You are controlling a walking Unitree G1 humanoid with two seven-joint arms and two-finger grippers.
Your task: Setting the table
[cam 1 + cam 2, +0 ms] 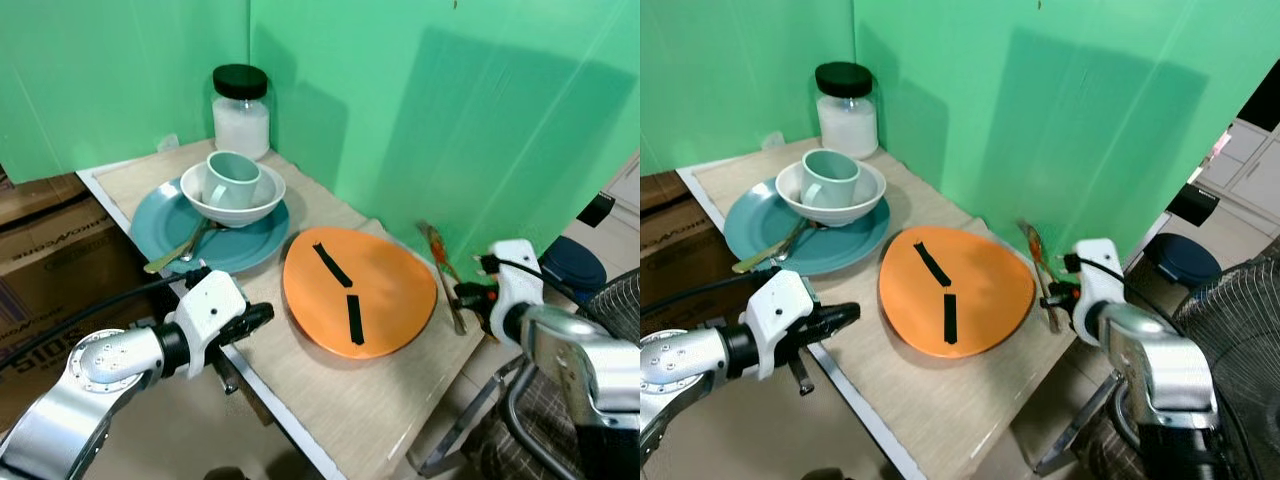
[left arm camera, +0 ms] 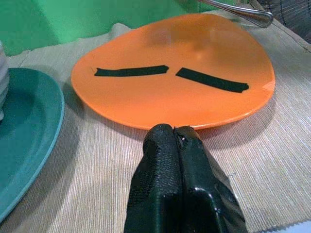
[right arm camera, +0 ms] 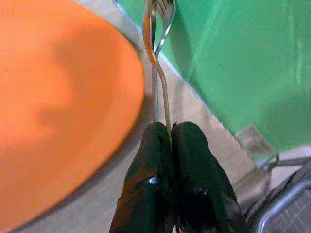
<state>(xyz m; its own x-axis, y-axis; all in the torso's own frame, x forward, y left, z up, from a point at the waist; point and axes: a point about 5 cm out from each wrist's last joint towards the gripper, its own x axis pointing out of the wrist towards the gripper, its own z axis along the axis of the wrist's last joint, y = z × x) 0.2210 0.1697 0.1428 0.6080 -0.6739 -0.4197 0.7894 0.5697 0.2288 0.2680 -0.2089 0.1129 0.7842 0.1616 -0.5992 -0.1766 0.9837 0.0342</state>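
Currently right tool [image 3: 170, 141] pinches spoon [image 3: 163, 63] beside orange plate [image 1: 360, 290]; lower it flat, parallel; left tool [image 2: 177, 145] closed, empty.

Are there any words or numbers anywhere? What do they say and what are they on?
Cardboard box at the robot's left, beside the table: printed dark letters, upside down and partly cut off, too blurred to read.
Orange plate: two black tape strips, no writing.
Jar, mug, bowl, blue plate: no text.
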